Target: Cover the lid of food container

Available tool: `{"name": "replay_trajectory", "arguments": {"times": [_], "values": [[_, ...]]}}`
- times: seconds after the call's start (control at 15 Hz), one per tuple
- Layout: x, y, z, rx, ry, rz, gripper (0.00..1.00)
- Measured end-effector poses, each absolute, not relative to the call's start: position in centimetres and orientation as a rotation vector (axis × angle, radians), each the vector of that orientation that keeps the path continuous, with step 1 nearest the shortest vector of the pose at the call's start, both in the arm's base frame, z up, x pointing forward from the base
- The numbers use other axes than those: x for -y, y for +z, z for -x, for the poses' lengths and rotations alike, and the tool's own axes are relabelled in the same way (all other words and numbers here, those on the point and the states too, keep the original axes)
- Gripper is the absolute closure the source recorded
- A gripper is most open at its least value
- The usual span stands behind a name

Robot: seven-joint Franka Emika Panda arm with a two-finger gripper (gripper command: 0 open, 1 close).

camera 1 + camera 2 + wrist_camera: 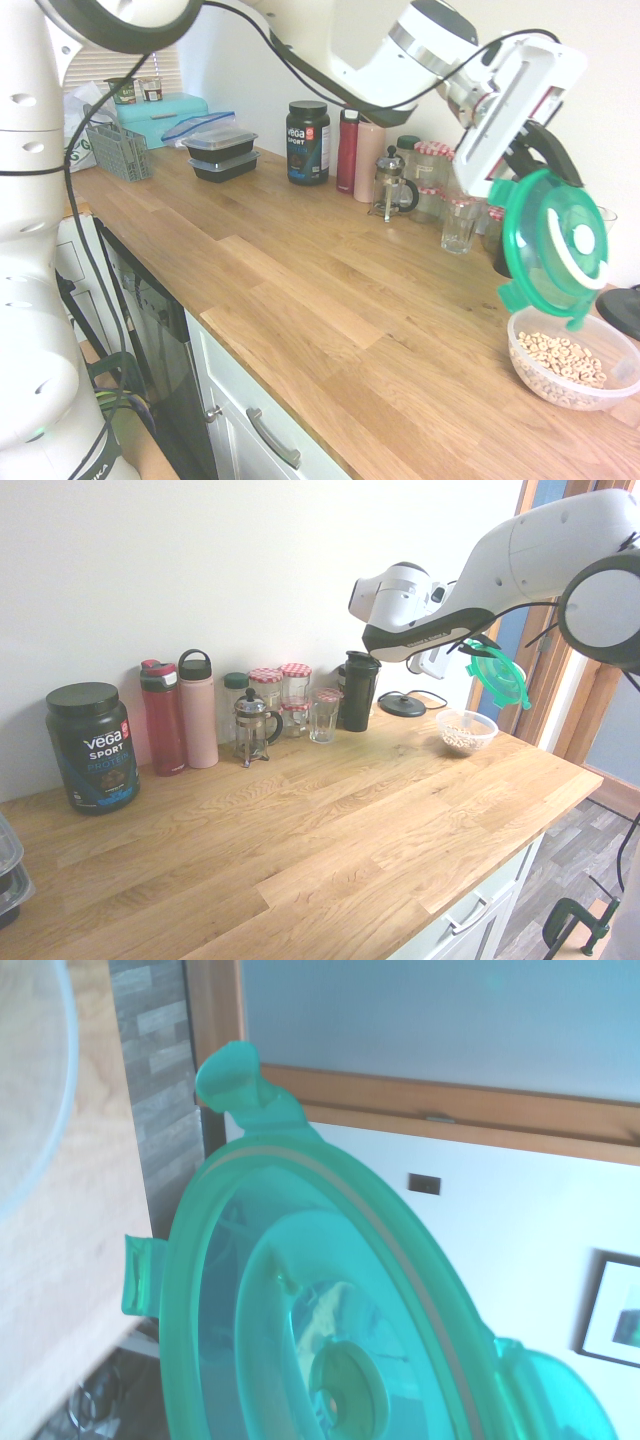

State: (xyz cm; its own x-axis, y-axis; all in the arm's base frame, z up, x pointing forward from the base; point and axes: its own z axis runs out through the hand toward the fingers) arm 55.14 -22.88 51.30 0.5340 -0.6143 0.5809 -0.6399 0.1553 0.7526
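- The gripper is clamped on the upper rim of the lid, so the lid hangs from it on edge, close to upright, with its face turned sideways rather than down.
- Gripping by the rim leaves the lid's underside and its snap tabs free, which it will need to seat on a bowl.
- The container sits open on the counter near its far end, cereal rings showing through the clear wall; nothing holds it.
- The lid is in the air just above the container, its lowest tab near the rim but apparently not touching; the second exterior view also shows a gap between lid and container.
- My judgement: the lid must tip flat before lowering; tilted as it is, it would catch the rim or nudge the light bowl.
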Motion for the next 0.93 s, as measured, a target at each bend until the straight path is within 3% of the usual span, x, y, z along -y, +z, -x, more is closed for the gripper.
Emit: {"name": "replay_trajectory", "arguments": {"times": [0.47, 0.93], "values": [[30.6, 48.3, -57.8, 1.176, -0.009, -1.482, 1.0], [31.7, 45.4, -61.0, 1.193, 0.025, -1.465, 1.0]]}}
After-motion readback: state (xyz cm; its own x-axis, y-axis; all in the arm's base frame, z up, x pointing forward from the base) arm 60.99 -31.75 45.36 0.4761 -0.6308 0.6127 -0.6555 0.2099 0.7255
